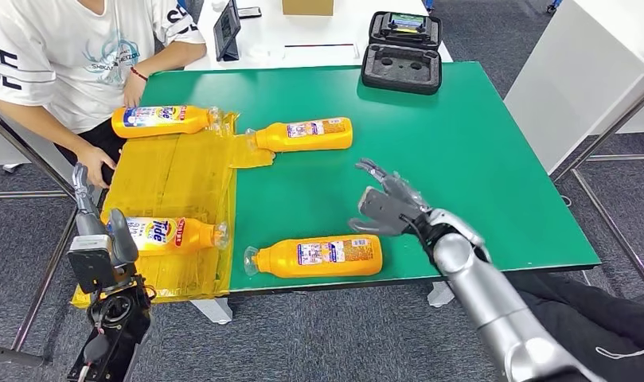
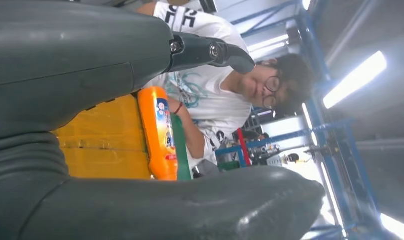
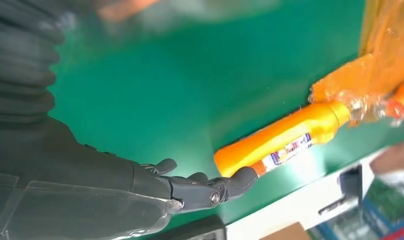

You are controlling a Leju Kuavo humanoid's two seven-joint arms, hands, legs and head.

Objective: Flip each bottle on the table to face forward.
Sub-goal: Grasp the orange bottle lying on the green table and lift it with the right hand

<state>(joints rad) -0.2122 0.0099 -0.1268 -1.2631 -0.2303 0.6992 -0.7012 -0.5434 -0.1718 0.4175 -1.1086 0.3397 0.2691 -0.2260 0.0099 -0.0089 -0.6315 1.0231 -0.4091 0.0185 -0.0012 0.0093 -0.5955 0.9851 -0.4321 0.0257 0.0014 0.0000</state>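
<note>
Four orange bottles lay on their sides on the green table (image 1: 462, 159). The near bottle (image 1: 318, 256), at about six o'clock on the table close to the near edge, showed its small-print back label, and so did the far middle bottle (image 1: 304, 134) at about eleven o'clock; these two probably awaited turning. The near-left bottle (image 1: 163, 234) at eight o'clock and the far-left bottle (image 1: 161, 120) at ten o'clock lay on the yellow sheet (image 1: 175, 179) with their bright brand labels up, which suggests the sheet served as the place for finished ones.

The right hand (image 1: 386, 205) hovered above the table just at twelve o'clock of the near bottle's base, fingers spread and holding nothing, apparently lined up to take that bottle next. The left hand (image 1: 103, 239) hung off the table's near-left corner, beside the near-left bottle, empty with its fingers apart.

Whether the bottles held liquid could not be told through the opaque plastic. At the far edge an open black case (image 1: 402, 54) showed moulded hollows in its tray. A person (image 1: 72, 56) sat at the far-left corner.
</note>
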